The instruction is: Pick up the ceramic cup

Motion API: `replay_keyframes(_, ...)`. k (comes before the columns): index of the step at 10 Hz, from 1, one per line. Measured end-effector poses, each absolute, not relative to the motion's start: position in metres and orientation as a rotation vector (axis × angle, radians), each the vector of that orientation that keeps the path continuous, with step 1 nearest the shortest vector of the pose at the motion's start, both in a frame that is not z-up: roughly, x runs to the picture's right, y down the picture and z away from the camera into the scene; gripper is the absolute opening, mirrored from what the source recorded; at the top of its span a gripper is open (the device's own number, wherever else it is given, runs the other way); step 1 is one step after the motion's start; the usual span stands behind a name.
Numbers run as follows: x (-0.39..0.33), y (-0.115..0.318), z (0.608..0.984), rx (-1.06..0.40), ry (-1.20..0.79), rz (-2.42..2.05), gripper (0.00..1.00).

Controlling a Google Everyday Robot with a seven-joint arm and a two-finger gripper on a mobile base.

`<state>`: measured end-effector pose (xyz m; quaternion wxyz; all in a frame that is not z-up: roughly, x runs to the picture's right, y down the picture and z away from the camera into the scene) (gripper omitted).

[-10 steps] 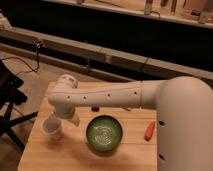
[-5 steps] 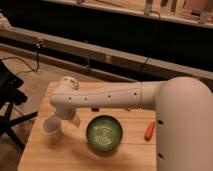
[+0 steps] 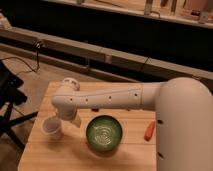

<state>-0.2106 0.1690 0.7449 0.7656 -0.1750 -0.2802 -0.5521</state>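
Note:
The ceramic cup (image 3: 51,128) is small and white, with a round rim. It stands upright on the wooden table (image 3: 60,157) near its left side. My gripper (image 3: 69,119) hangs down from the white arm's wrist, just right of the cup and slightly above it, very close to its rim. I cannot tell whether it touches the cup. The arm (image 3: 115,99) reaches in from the right across the table.
A wide green bowl (image 3: 104,134) stands right of the cup. A small orange-red object (image 3: 149,131) lies further right. A white round-topped thing (image 3: 70,83) shows behind the wrist. A black chair (image 3: 10,100) stands left of the table, which ends close to the cup.
The arm's wrist has shifted slightly to the right and stays low beside the cup. The cup and the bowl have not moved.

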Motion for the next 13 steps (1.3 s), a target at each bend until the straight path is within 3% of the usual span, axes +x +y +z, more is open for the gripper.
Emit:
replay_keyframes(8, -0.225, 0.191, 0.756, -0.435, -0.674, -1.228, 0.80)
replay_keyframes(9, -0.225, 0.193, 0.758, -0.436, -0.676, -1.231, 0.76)
replay_keyframes(13, -0.221, 0.176, 0.747, -0.423, -0.667, -1.237, 0.32)
